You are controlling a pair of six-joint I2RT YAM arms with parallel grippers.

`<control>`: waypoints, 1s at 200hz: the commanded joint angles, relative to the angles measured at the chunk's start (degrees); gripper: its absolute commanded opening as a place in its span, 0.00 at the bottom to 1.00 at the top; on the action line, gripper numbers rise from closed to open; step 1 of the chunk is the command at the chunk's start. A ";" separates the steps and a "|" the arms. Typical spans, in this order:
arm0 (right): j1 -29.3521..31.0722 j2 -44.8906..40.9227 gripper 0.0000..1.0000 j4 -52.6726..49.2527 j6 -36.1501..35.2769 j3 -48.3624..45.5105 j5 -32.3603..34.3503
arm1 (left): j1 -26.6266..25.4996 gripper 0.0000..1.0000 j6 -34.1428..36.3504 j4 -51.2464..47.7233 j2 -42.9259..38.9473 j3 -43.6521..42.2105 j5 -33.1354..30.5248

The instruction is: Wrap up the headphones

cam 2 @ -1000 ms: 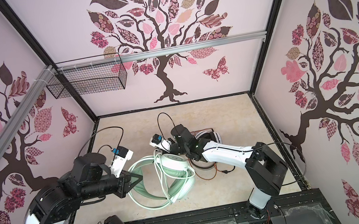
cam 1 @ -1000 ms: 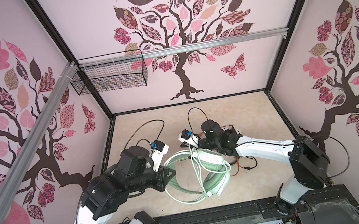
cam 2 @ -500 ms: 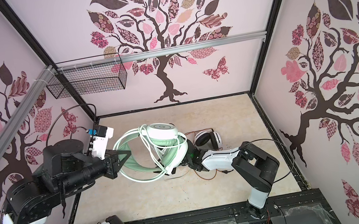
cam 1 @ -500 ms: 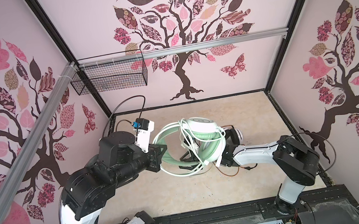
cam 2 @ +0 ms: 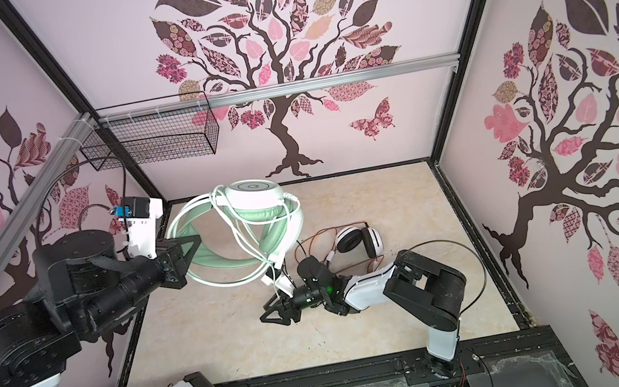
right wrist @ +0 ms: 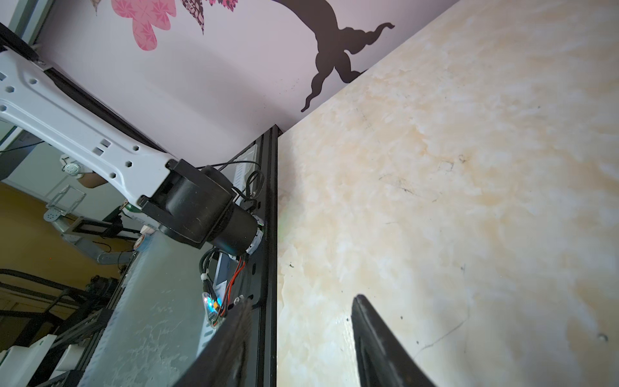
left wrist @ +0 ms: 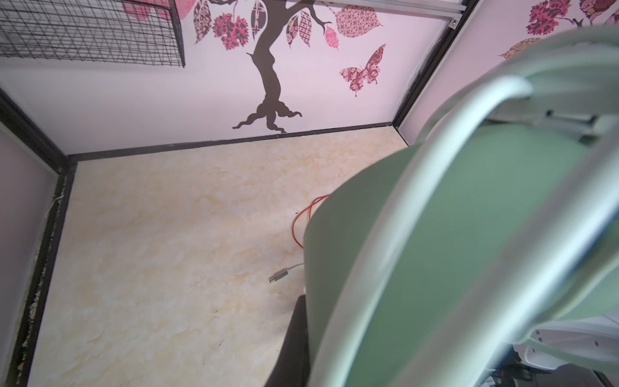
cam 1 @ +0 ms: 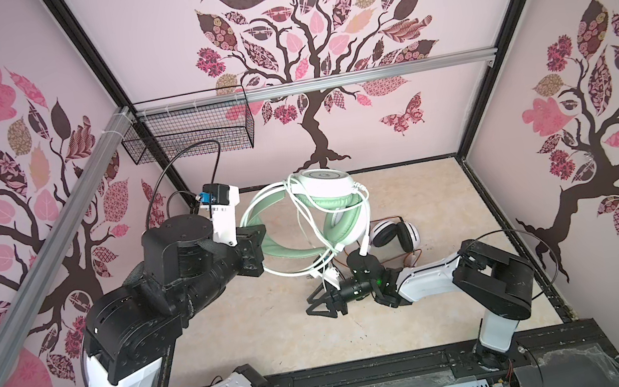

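Raised well above the counter (cam 1: 238,340) since a second ago, the mint-green headphones (cam 1: 325,183) are now held up toward the back wall, where before they were kept low between the two arms. They are gripped at the padded headband by the left claw (cam 1: 260,236), which is clamped tight on it. In the left wrist view that headband fills much of the right half of the frame.

The right claw (cam 1: 316,303) has been drawn away from the ear cup it was next to and lowered to just over the counter, nearer the front edge. Its jaws are set apart and nothing is held. In the right wrist view only bare counter is seen between the fingers (right wrist: 378,335).

The pale cable (cam 1: 361,211) is looped loosely over the upper ear cup and the headband, and strands are left hanging near the right arm's wrist. A silver plug (left wrist: 279,276) is seen at one end. Whether it touches the counter cannot be told.

Two pairs of headphones are counted. The white-and-black headphones (cam 1: 394,233) are lying on the counter behind the right arm, where they were a second ago, with the orange-red cable (cam 2: 307,245) curled beside them. Two arms and two claws are seen, and one wire basket (cam 1: 189,133) is hung on the rail at the back left.
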 commanded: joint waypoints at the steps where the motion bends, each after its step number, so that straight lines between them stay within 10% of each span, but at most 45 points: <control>1: -0.02 -0.23 0.51 3.62 1.41 -2.20 1.26 | 0.05 0.00 -0.27 3.74 -0.51 3.70 -3.52; 50: -0.03 -2.74 0.50 5.73 1.83 -6.90 3.00 | 0.02 0.00 0.21 3.15 -1.08 3.91 -5.69; 126: 0.01 -6.02 0.22 6.37 1.87 -10.00 3.82 | 0.03 0.00 0.86 1.13 -1.55 4.44 -11.77; 153: -0.03 -8.98 0.00 3.00 0.77 -10.85 2.60 | 0.11 0.00 0.23 0.86 -1.78 3.29 -16.96; 200: 1.76 -17.32 0.00 -14.12 -4.28 -11.44 1.89 | 1.80 0.00 -0.06 5.03 -1.13 0.37 -25.09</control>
